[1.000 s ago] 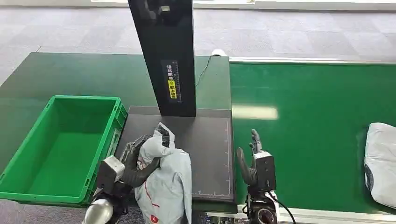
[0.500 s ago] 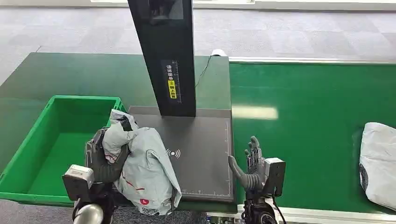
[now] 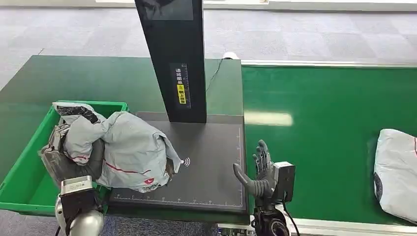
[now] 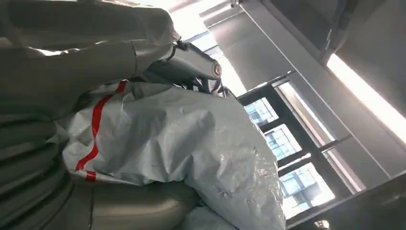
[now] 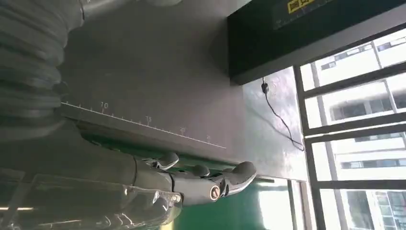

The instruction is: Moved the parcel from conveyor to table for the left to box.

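A grey plastic parcel [image 3: 125,150] with a red stripe is gripped by my left hand [image 3: 64,157], which holds it over the right wall of the green crate [image 3: 29,167] and the left part of the dark scan plate [image 3: 211,162]. Up close in the left wrist view, the crumpled parcel [image 4: 191,139] lies against my hand [image 4: 43,158]. My right hand [image 3: 258,172] is open and empty above the seam between the plate and the green conveyor belt [image 3: 329,128]; its fingers [image 5: 201,179] are spread over the plate's ruled edge.
A second grey parcel [image 3: 396,172] lies on the belt at the right edge. A black scanner column [image 3: 174,59] stands at the back of the plate. The dark green table [image 3: 93,81] extends behind the crate.
My left hand has carried the parcel leftward from the plate's front toward the crate, tipping it on its side. The second parcel has ridden a little further left. My right hand has shifted slightly.
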